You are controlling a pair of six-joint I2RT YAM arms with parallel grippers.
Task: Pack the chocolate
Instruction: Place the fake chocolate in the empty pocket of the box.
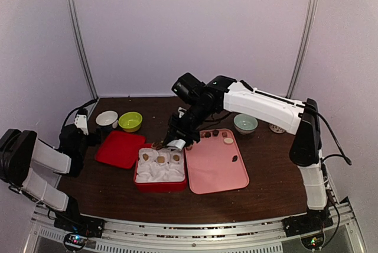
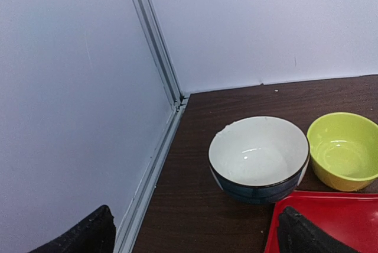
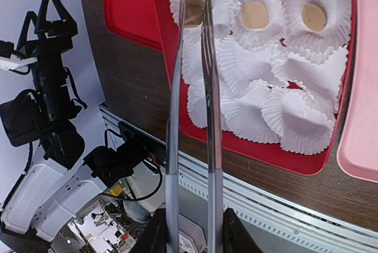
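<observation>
My right gripper (image 1: 177,130) (image 3: 192,235) is shut on long metal tongs (image 3: 173,117) that reach down over the red box (image 1: 159,185) of white paper cups. A brown chocolate (image 3: 193,16) sits between the tong tips, in the far-left cup. Two light brown pieces (image 3: 255,15) (image 3: 313,16) lie in the neighbouring cups of the far row. Several more chocolate pieces (image 1: 216,133) (image 1: 235,159) lie on the pink tray (image 1: 215,176) to the right of the box. At the table's left, my left gripper (image 1: 88,138) (image 2: 195,235) is open and holds nothing.
The red lid (image 1: 120,148) (image 2: 331,223) lies left of the box. Behind it stand a white bowl (image 1: 107,118) (image 2: 258,157) and a green bowl (image 1: 130,121) (image 2: 344,152). A teal bowl (image 1: 245,123) stands behind the pink tray. White walls close in the back and sides.
</observation>
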